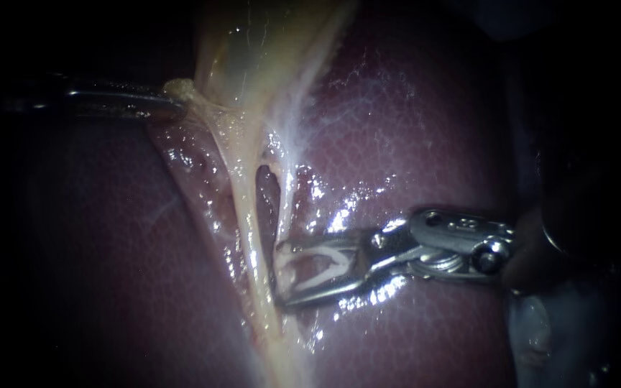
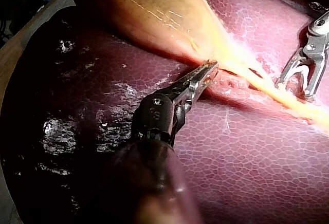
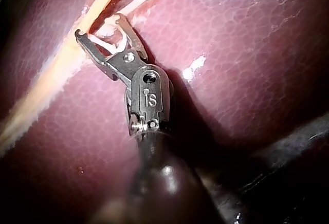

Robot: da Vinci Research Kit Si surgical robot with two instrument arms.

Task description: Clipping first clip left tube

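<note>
Close-up of dark red, wet liver (image 1: pixel 411 129) w/ the pale yellow gallbladder (image 1: pixel 253 57) at top centre. Two thin pale strands run down from the gallbladder, w/ a small dark window btwn them, and merge lower down. The left tube (image 1: pixel 242 194) is the thicker, yellowish one. The right tube (image 1: pixel 287 201) is thinner and whiter.

The left instrument (image 1: pixel 174 97) comes in from the left, mostly in shadow. Its jaws lie together, clamped on a tissue fold (image 1: pixel 181 88) at the gallbladder's lower edge, and the fold looks stretched toward them. In the left wrist view the same jaws (image 2: pixel 208 72) pinch that edge just beside where the tubes start.

The right instrument (image 1: pixel 282 275) comes in from the right, lying low over the liver. Its jaws stand wide apart in a fork, and a white V-shaped clip (image 1: pixel 339 262) lies along the inner faces of both. The jaw tips point at the tubes. The upper tip meets the lower end of the right tube, and the lower tip sits just beside the left tube near the merge.

In the right wrist view the forked jaws (image 3: pixel 98 26) reach the tubes, w/ one tip at the edge of the thick strand. Can't tell if the left tube is fully inside the fork. No clip sits on either tube.
</note>
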